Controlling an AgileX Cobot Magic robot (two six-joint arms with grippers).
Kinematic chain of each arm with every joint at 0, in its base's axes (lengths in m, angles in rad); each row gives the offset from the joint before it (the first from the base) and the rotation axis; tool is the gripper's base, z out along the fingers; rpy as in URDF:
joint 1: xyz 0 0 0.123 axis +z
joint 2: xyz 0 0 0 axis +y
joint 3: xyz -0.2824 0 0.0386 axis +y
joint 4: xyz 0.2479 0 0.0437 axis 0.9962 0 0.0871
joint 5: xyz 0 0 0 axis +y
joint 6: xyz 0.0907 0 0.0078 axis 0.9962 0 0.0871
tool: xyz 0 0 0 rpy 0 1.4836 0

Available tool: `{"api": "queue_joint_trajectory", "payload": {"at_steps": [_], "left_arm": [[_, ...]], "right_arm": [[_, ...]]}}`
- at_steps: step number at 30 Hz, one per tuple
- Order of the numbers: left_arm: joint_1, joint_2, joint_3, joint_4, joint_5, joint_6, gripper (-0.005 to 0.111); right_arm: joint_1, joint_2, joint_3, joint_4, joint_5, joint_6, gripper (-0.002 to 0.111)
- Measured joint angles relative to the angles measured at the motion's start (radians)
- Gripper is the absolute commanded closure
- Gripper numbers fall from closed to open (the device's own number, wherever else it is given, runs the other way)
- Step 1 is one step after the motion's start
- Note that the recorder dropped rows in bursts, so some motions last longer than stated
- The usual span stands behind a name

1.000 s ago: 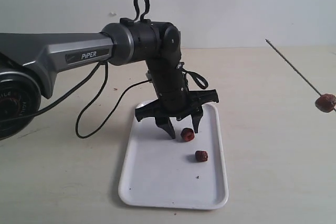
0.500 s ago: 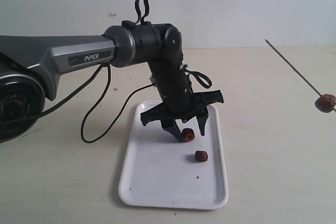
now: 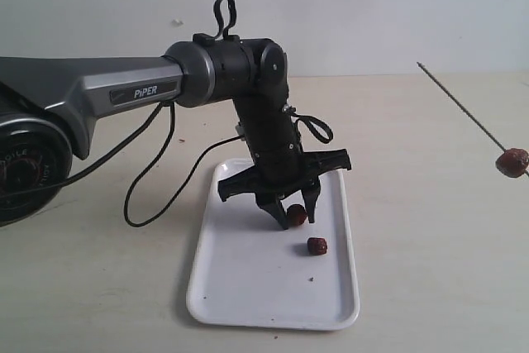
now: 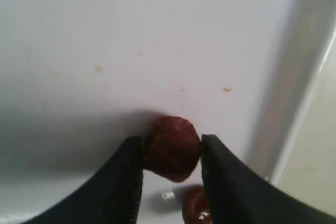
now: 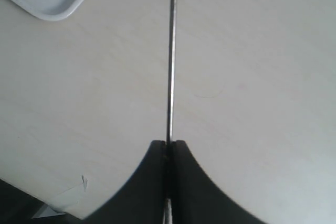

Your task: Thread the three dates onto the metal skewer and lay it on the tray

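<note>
Blocked at the far end of the flat white rectangular tray [image 3: 248, 287] by the black, wide-fingered left gripper [image 3: 297, 217], tips down at the surface; no way between its fingers [image 4: 123, 182], pressed on both sides of a dark reddish-brown wrinkled date [image 4: 172, 148]. Narrowed just beside by a second small wrinkled date [image 3: 316, 245] lying loose toward the near end. Bare across the tray's near half. Barred above and to the left by the grey-and-black left arm [image 3: 99, 88] and its drooping black cable [image 3: 126, 200]. Open across the pale wooden tabletop [image 3: 430, 245] at right, up to a thin dark metal skewer [image 3: 459, 107] slanting in the air, third date [image 3: 512, 162] threaded low on it, clamped in the right gripper [image 5: 169, 144].
</note>
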Motion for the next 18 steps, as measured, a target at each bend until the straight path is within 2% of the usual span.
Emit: {"api": "queue_joint_trajectory", "payload": {"at_steps": [7,18], "left_arm": [[0.0,0.0,0.0,0.0,0.002,0.01,0.068],[0.016,0.0,0.0,-0.018,0.015,0.103,0.06]], "right_arm": [[0.0,0.0,0.0,0.0,0.0,0.0,0.108],[0.0,0.0,0.0,0.0,0.0,-0.002,0.108]]}}
